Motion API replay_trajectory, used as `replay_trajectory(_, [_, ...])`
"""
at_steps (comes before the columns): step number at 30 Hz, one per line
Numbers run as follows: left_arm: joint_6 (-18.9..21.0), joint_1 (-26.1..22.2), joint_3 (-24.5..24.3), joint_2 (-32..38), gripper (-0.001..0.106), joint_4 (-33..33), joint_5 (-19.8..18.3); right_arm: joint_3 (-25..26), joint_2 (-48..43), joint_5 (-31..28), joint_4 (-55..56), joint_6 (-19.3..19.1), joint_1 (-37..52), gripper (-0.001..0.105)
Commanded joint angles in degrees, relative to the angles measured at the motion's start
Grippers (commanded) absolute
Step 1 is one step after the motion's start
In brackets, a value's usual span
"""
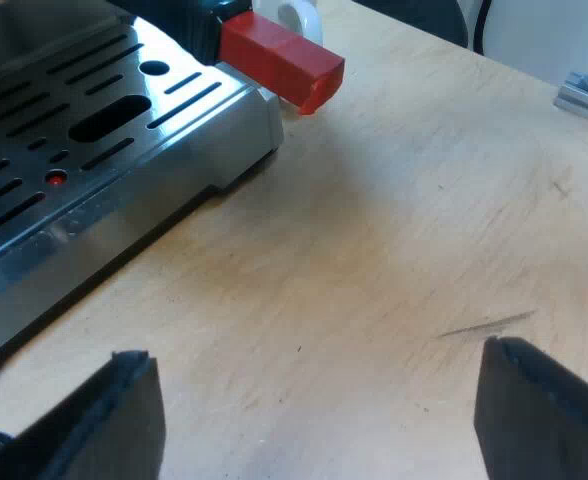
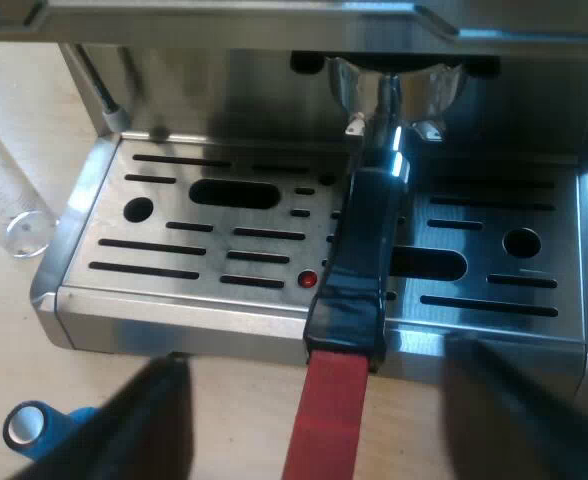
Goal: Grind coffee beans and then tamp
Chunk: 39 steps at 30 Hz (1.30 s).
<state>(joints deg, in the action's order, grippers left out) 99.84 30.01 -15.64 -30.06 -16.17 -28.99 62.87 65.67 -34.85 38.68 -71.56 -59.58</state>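
L gripper point(image 1: 314, 355): jaws are set wide apart, low over the wooden table point(image 1: 394, 230), w/ bare wood seen between the two fingers point(image 1: 124, 420). Ahead of the jaws, on one finger's side, a corner of the espresso machine point(image 1: 234, 130) is seen, w/ its slotted drip tray point(image 1: 94, 120) and a small red dot point(image 1: 56, 178) set in the tray. Farther ahead, past that corner, a red handle end point(image 1: 284, 62) is seen jutting out from the machine's front, clear of the table. A white mug point(image 1: 302, 15) is partly seen just behind it. Well ahead on the other finger's side a grey metal item point(image 1: 586, 95) lies at the table's edge; what it is can't be told.

R gripper point(image 2: 314, 365): jaws are open too, one finger point(image 2: 154, 430) on each side of the red handle end point(image 2: 329, 420), which lies between them w/ a gap seen on both sides. Straight ahead the metal holder point(image 2: 394, 90) is locked into the machine's front; its dark handle point(image 2: 364, 250) runs out over the drip tray point(image 2: 204, 240) toward the jaws. The blue tamper point(image 2: 44, 430) is seen on the table just outside one finger, apparently on its side. A measuring glass point(image 2: 9, 195) stands ahead on that same side, beside the tray.
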Motion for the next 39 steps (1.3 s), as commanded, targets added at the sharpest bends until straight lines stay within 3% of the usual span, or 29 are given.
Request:
replay_trajectory(1, [0.25,0.28,-0.16,-0.04,0.066,0.99,-0.44,0.59,0.8,2.99,0.47,-0.24,1.3,0.063])
replay_trajectory(8, [0.25,0.28,-0.16,-0.04,0.066,0.99,-0.44,0.59,5.01,7.11,0.65,0.15,4.74,0.06])
replay_trajectory(12, [0.25,0.28,-0.16,-0.04,0.066,0.99,-0.44,0.59,7.12,10.56,1.48,4.41,7.15,0.06])
replay_trajectory(16, [0.25,0.28,-0.16,-0.04,0.066,0.99,-0.44,0.59,8.85,12.05,1.55,4.65,8.69,0.06])
replay_trajectory(35, [0.25,0.28,-0.16,-0.04,0.066,0.99,-0.44,0.59,16.3,11.97,-1.04,4.89,8.75,0.06])
replay_trajectory(39, [0.25,0.28,-0.16,-0.04,0.066,0.99,-0.44,0.59,16.7,11.97,-1.31,4.89,8.75,0.055])
